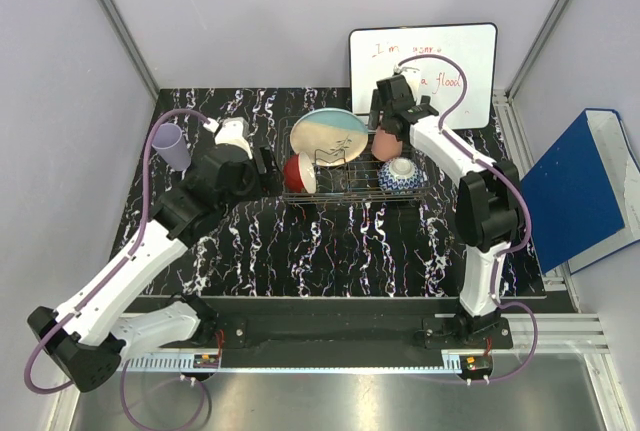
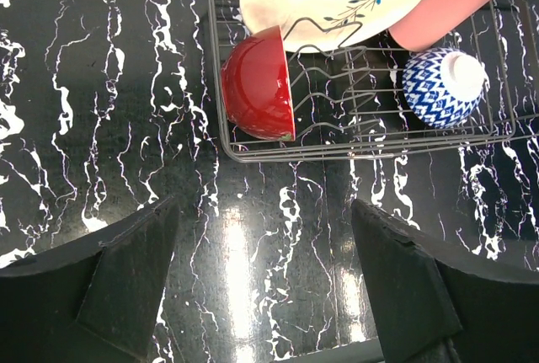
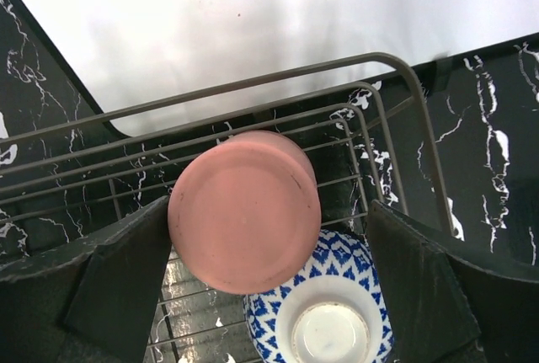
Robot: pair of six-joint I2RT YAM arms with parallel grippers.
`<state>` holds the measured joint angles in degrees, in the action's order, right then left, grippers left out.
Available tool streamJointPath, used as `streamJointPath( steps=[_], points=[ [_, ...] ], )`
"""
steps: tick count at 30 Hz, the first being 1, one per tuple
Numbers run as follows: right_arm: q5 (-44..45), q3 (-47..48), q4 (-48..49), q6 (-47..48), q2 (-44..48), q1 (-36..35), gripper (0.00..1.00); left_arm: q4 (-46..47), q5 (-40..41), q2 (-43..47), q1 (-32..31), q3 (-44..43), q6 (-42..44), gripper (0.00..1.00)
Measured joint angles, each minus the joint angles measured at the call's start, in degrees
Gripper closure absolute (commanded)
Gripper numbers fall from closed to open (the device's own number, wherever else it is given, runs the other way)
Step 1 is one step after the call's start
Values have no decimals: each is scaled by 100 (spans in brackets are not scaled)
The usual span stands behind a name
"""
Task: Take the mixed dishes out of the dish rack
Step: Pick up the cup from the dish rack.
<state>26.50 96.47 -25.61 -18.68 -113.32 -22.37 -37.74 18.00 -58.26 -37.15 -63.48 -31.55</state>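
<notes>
Where the right gripper [image 3: 268, 210] hangs: over the far right corner of the dish rack [image 3: 253, 85], jaws spread wide. Its dark wedge-shaped fingers [image 3: 118, 287] stand either side of the salmon-pink cup [image 3: 244, 211]. The left-hand one in the wrist view is just beside the cup's wall; I cannot tell whether it touches.
Salmon-pink cup: matte and round, flat base turned up toward the wrist camera, sitting in the rack.
Blue-and-white bowl [image 3: 324, 321]: glossy with a lattice pattern, upside down with its white foot ring up, just beside the cup on the near side, at the rack's right end.
Dish rack: thin wire with rounded corners and upright dividers, see-through to the surface below.
Left gripper [image 2: 265, 210]: jaws wide apart over the tabletop, short of the rack's near rail.
Red bowl [image 2: 257, 83]: glossy, standing on edge among the dividers at the rack's near left corner.
Plate [image 2: 328, 1]: large, cream with a light-blue patch and a thin branch drawing, on edge behind the red bowl.
Lavender cup [image 1: 170, 146]: on the table, well left of the rack, beyond the left arm.
Table [image 2: 84, 85]: black with white veining, shiny with glare; a strip of it shows between the left fingers and the rack.
Edges: a white board [image 1: 425, 51] with red writing stands close behind the rack and the right gripper; a blue folder [image 1: 570, 191] lies off the table's right side.
</notes>
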Motion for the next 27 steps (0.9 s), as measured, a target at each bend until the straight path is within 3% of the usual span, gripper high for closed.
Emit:
streamJointPath(
  steps=[3,6,7,9,17,20,24,25,27],
  points=[
    [-157,0,-7,-4,-83,42,4,15,-17,-44,0,0,-4,15],
    [-339,0,-44,-13,-175,57,22,17,-22,-72,0,0,-24,15],
    [-376,0,-48,-2,-199,57,34,17,-22,-74,0,2,-26,15],
    [-468,0,-52,-17,-249,57,43,20,-24,-74,0,28,-33,15],
    [-511,-105,-72,-149,-94,63,55,15,-20,-74,0,66,-42,15],
    [-525,-367,-129,-254,358,61,62,20,-17,-83,0,66,-42,15],
    [-662,-800,-111,-396,1611,50,88,28,-17,-199,0,61,-42,15],
    [-717,-898,-74,-424,2000,50,100,31,-17,-245,0,57,-42,15],
    [-839,-1108,72,-479,2828,50,100,52,-20,-328,0,46,-42,14]
  ],
)
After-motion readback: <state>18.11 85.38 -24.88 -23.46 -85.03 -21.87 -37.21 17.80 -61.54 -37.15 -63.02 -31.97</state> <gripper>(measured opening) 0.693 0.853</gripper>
